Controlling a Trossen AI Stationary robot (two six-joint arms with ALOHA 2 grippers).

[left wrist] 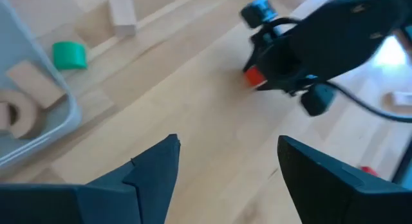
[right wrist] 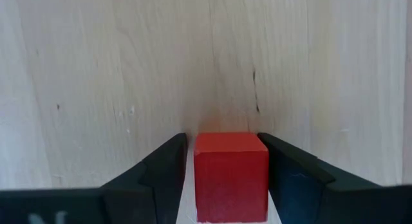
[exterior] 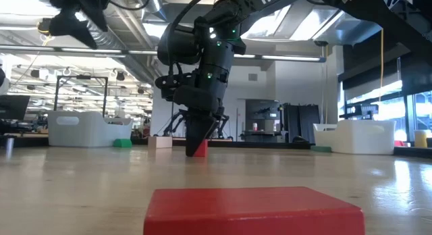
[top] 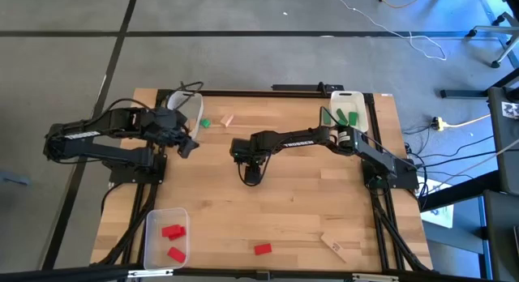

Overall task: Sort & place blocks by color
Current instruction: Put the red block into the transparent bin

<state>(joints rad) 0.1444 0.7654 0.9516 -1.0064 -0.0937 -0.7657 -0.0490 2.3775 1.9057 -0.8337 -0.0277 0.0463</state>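
Nearest the low camera lies a flat red wooden block (exterior: 253, 209) at the table's near edge, well apart from either gripper. Your right gripper (right wrist: 226, 169) is down on the light wooden table (top: 300, 201) at mid-table, its two dark fingers (right wrist: 164, 169) standing on either side of a small red wooden cube (right wrist: 230, 176). The pads sit just beside the cube's two flat side faces; whether they press it yet you cannot tell, and the cube looks to be resting on the wood.

Expect that cube to be light, stiff and hard, with smooth painted faces that may slip a little; I judge the flat opposite sides between the fingers the right place to take hold, squarely and low, so it does not twist out.

Your left gripper (left wrist: 225, 169) hangs beside the clear plastic bin (top: 193, 104) at the far left, fingers spread wide with nothing between them. Beyond those fingers lie a green block (left wrist: 69, 55) and a pale wood block (left wrist: 122, 11) on the table, with pale wood pieces (left wrist: 32, 82) inside the bin.

White lettering runs along the right arm (top: 304, 140); only "TRO" reads clearly in the low view.
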